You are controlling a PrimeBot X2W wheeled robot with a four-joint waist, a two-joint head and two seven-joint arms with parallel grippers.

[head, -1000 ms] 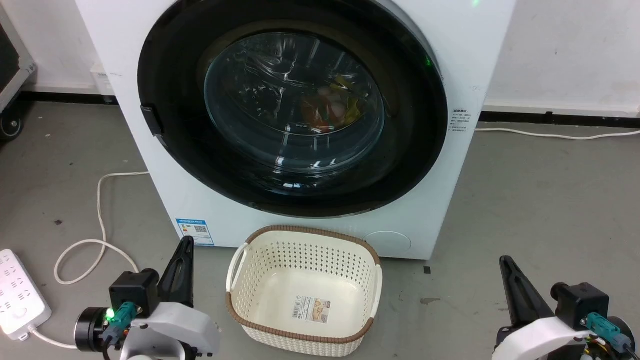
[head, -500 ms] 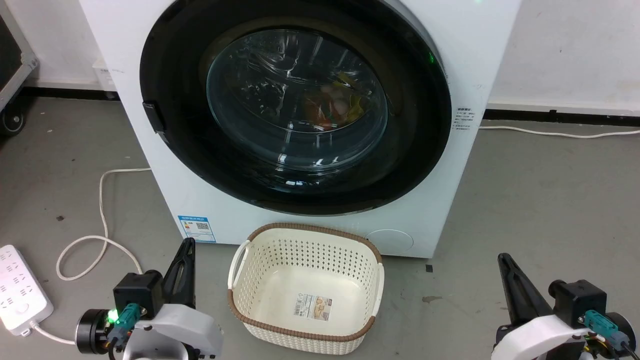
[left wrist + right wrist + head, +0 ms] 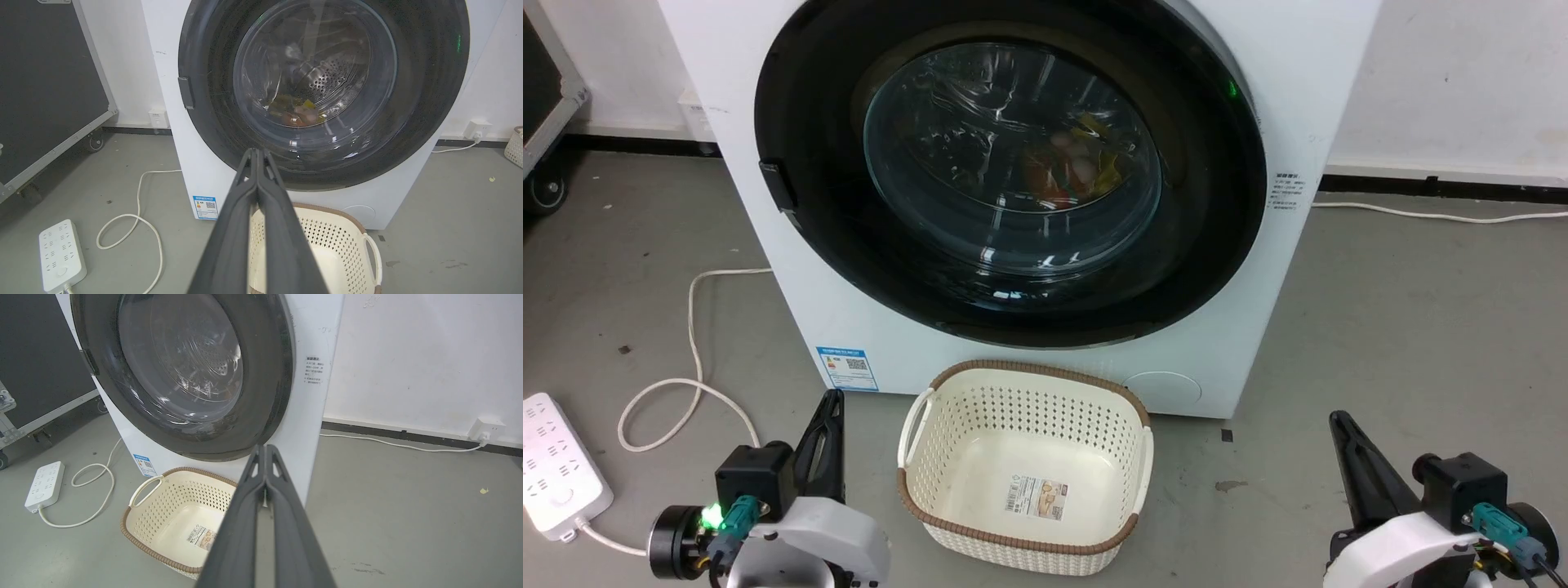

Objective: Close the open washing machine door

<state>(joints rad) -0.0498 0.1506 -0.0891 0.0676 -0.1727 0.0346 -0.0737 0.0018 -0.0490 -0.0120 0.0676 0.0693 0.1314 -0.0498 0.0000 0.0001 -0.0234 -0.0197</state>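
**Both arms low and idle before a washing machine whose door looks shut**

Nearest the camera in the head view, the left gripper (image 3: 831, 402) sits at the lower left and the right gripper (image 3: 1340, 422) at the lower right. Each has its two dark fingers pressed together on nothing, which the wrist views confirm. Both point up toward the machine and hang well short of it, touching nothing.

Between them on the grey floor (image 3: 1380, 327) stands an empty cream basket (image 3: 1029, 408) with a brown rim, just in front of the machine's base. To the left lie a white power strip (image 3: 556, 457) and a looping white cable (image 3: 690, 327).

Behind the basket is the white washing machine (image 3: 1307, 90). The washing machine door (image 3: 1011, 163), a large glossy black ring around a bulging glass window, lies flat against the machine's front, with its latch tab on the left edge. Coloured laundry (image 3: 1066, 171) shows dimly through the glass. A white wall (image 3: 1462, 82) stands behind.

Over the last second the whole head view has slid a little, machine, basket and floor together, so the camera moved, not the things. The door sat flat against the front in the earlier pictures too, and the fingers were pressed together then as now. For the task, the closing seems done; whether the latch has caught cannot be told.
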